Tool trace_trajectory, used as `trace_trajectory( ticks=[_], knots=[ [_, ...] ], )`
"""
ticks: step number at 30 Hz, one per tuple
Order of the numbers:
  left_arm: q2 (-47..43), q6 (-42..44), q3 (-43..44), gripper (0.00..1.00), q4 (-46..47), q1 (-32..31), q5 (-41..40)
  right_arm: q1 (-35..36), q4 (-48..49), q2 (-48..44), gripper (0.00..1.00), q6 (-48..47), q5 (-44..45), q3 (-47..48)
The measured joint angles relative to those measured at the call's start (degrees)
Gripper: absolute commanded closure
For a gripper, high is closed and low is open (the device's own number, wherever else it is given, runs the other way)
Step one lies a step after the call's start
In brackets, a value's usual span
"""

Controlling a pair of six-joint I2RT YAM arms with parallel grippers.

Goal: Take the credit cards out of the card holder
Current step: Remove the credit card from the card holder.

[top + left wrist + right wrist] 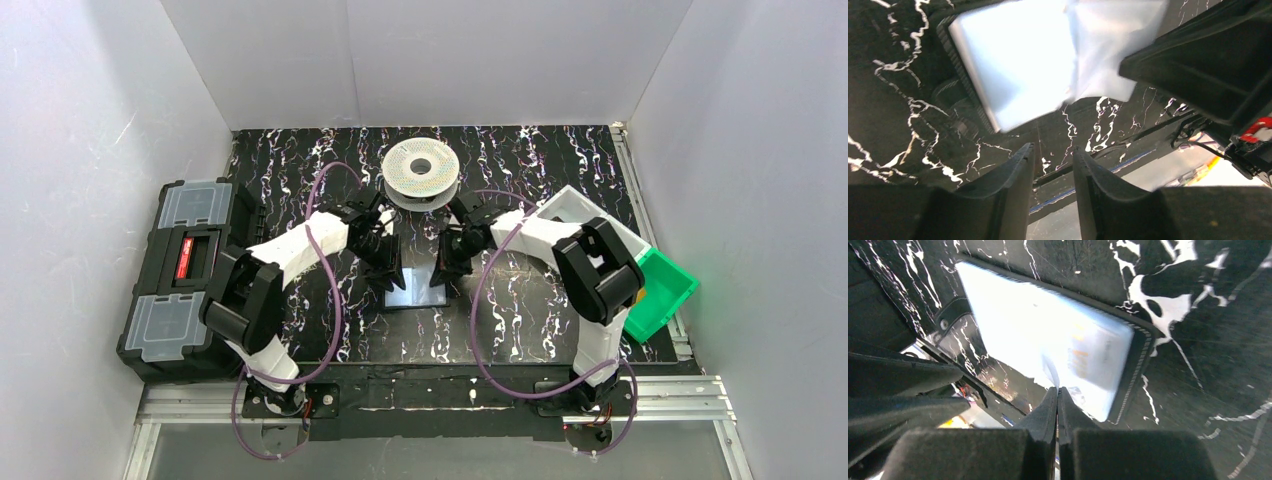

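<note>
The card holder [411,287] lies open on the black marbled mat between my two grippers, its bluish-grey inside up [1013,65] [1028,325]. My right gripper [1057,389] [445,268] is shut on the edge of a thin pale sleeve page that rises from the holder's near right part. The sleeve page shows as a pale lifted sheet in the left wrist view [1108,50]. Orange marks [1080,356] show under the holder's pale sleeve; the orange-tan card itself is not clearly seen. My left gripper [1053,150] [386,268] is open and empty at the holder's left edge.
A big black toolbox [185,280] stands at the left table edge. A white filament spool [421,172] lies just behind the grippers. A white bin [590,215] and a green bin [665,290] stand at the right.
</note>
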Motion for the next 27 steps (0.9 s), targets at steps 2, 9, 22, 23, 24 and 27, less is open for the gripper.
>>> trace_trajectory(
  ticks=[2, 9, 22, 23, 24, 27],
  knots=[
    [-1.4, 0.4, 0.1, 0.75, -0.8, 0.1, -1.1, -1.0, -1.2, -1.7, 0.99, -1.2, 0.7, 0.0],
    [-1.3, 0.6, -0.5, 0.89, -1.3, 1.1, -3.9, -0.8, -3.4, -2.9, 0.98, -3.1, 1.2, 0.6],
    [-1.7, 1.5, -0.6, 0.91, -2.4, 3.0, -4.6, 2.5, -3.8, 2.3, 0.57, 0.6, -0.3, 8.7],
    [-1.9, 1.6, -0.6, 0.91, -2.6, 3.2, -4.6, 2.8, -3.8, 3.1, 0.56, 1.0, -0.4, 9.3],
    [-2.3, 1.7, -0.6, 0.91, -2.9, 3.4, -4.6, 3.0, -3.8, 3.8, 0.55, 1.3, -0.5, 9.9],
    [-4.2, 2.1, -0.6, 0.91, -3.9, 4.0, -4.6, 3.7, -3.6, 5.7, 0.51, 2.5, -0.5, 11.7]
  ],
)
